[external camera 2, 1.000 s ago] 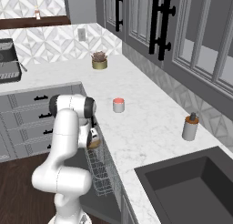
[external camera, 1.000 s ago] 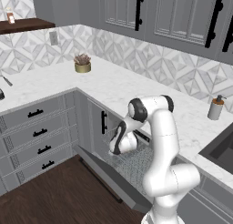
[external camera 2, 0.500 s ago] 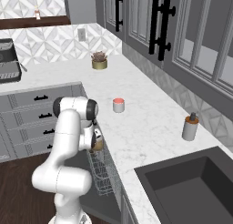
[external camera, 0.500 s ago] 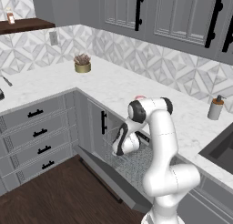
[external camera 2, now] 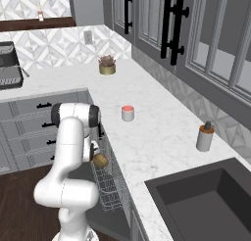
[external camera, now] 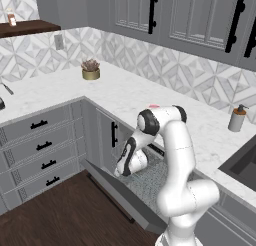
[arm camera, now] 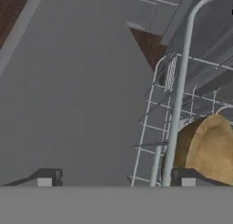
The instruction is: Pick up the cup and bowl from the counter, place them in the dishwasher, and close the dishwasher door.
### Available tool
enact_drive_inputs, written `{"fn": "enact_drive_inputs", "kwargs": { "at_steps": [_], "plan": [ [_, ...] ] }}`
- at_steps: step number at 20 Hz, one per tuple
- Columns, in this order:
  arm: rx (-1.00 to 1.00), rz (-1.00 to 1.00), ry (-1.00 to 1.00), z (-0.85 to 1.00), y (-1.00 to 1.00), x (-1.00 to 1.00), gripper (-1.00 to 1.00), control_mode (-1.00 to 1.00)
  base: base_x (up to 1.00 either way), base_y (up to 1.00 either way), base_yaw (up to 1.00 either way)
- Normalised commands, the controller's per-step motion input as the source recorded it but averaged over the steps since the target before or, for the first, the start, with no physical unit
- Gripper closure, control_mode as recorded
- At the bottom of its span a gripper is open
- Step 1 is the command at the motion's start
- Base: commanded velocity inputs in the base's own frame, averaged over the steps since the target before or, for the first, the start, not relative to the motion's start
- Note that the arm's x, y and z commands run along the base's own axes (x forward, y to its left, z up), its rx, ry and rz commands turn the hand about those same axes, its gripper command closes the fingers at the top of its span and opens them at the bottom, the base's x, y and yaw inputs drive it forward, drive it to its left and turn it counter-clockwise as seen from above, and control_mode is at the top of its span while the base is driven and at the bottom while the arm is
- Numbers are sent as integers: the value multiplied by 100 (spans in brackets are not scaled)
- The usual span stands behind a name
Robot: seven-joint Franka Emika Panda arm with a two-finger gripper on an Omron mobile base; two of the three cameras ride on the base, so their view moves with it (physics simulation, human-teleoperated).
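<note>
golden-brown bowl (arm camera: 207, 148), salmon-topped white cup (external camera 2: 127, 112) — grey-veined white counter (external camera 2: 157, 132)

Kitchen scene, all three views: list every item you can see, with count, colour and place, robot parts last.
cup: one, white with salmon-red top, on the counter
bowl: one, golden-brown, tilted in the wire rack
counter: one, white marble-look, over grey cabinets
wire rack: one, pale wire, inside the dishwasher
dishwasher door: one, grey, hinged down open
soap bottle: one, grey with brown pump, near the sink
potted plant: one, gold pot, at the counter corner
sink: one, dark, set into the counter
end effector: one, dark fingertips apart, open beside the bowl
</note>
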Motion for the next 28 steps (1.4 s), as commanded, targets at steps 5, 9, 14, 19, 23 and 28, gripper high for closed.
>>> {"fn": "enact_drive_inputs", "kwargs": {
  "at_steps": [5, 9, 14, 19, 23, 28],
  "plan": [
    [-7, -4, -19, 93, 34, -39, -100, -100, 0, 0, 0],
    [-5, -3, -27, 100, 62, -13, -100, -100, 0, 0, 0],
    [0, -1, -16, 100, 70, -14, -100, -100, 0, 0, 0],
    [-4, -10, -10, 100, 52, -3, -100, -100, 0, 0, 0],
    [-14, -15, -1, 100, 15, 0, -100, -100, 0, 0, 0],
    [-8, -6, -13, 100, 64, 2, -100, -100, 0, 0, 0]
  ]
}}
